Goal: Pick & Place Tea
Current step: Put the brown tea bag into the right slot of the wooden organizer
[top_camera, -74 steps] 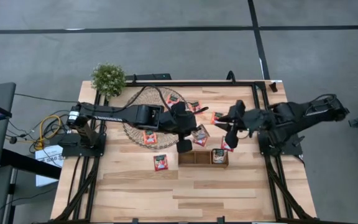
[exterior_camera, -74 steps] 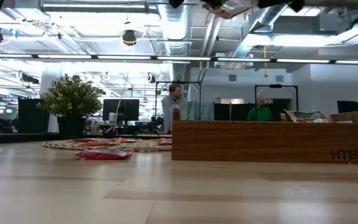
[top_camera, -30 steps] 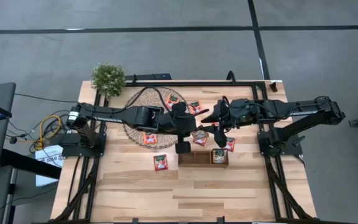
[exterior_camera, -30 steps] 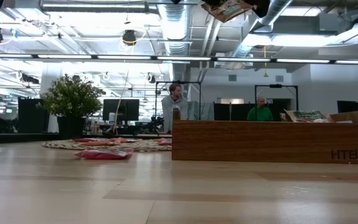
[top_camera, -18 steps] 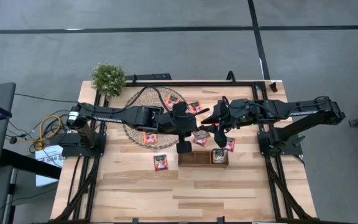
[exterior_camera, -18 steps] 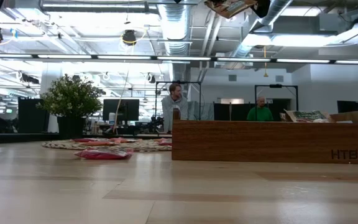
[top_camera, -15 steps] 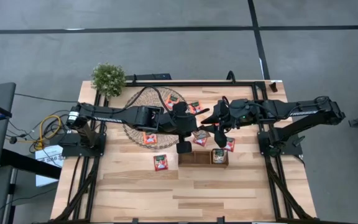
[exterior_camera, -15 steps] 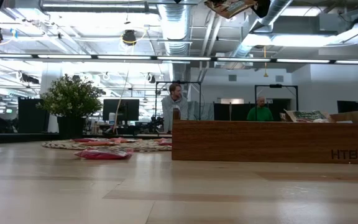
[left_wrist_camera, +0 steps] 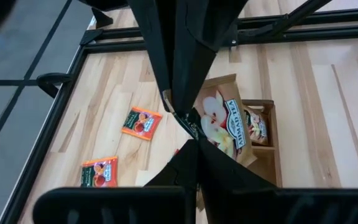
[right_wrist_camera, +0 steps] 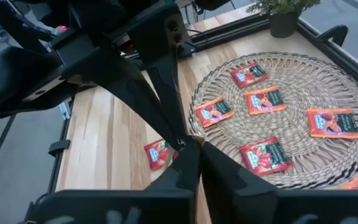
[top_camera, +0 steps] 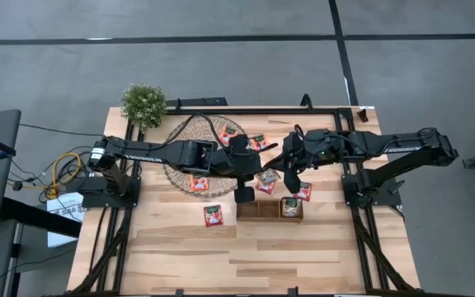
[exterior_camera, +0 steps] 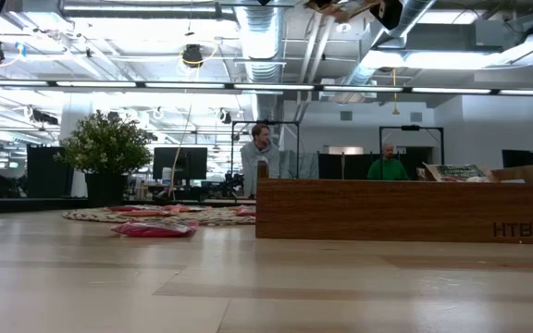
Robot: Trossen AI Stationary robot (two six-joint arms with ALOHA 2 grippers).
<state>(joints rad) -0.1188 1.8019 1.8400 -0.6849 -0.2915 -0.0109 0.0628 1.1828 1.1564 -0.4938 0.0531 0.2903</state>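
Note:
One tea sachet (left_wrist_camera: pixel 224 122), with a white-green apple picture, hangs in the air above the brown wooden tray (top_camera: pixel 261 209). Both grippers are shut on it. My left gripper (left_wrist_camera: pixel 194 144) reaches in from the table's left, my right gripper (right_wrist_camera: pixel 190 144) from the table's right. They meet tip to tip over the table's middle (top_camera: pixel 266 173). In the right wrist view the sachet is nearly hidden between the fingers. The low view shows it at the top edge (exterior_camera: pixel 342 8). Another sachet (top_camera: pixel 289 206) lies in the tray's right compartment. My left gripper pinches the sachet by one edge (left_wrist_camera: pixel 200 138) between its two fingers, coming from the table's left and slanting down. The sachet is lifted clear above the tray and stands out sideways from the fingers. My right gripper pinches the same sachet at a corner of that edge (left_wrist_camera: pixel 174 109), close beside the left fingers. It comes from the table's right, slanting down, opposite the left gripper.
A round woven mat (top_camera: pixel 190 165) with several red sachets lies under the left arm. Loose sachets lie on the wood (top_camera: pixel 213 215), (top_camera: pixel 303 191), (top_camera: pixel 258 142). A small potted plant (top_camera: pixel 143 103) stands at the far left corner. Bare wood stretches along the near side.
My right gripper has shut its fingers on the sachet that my left gripper holds. My right arm has moved closer to the left gripper, my left arm has stayed in place, and the sachet has stayed aloft above the tray.

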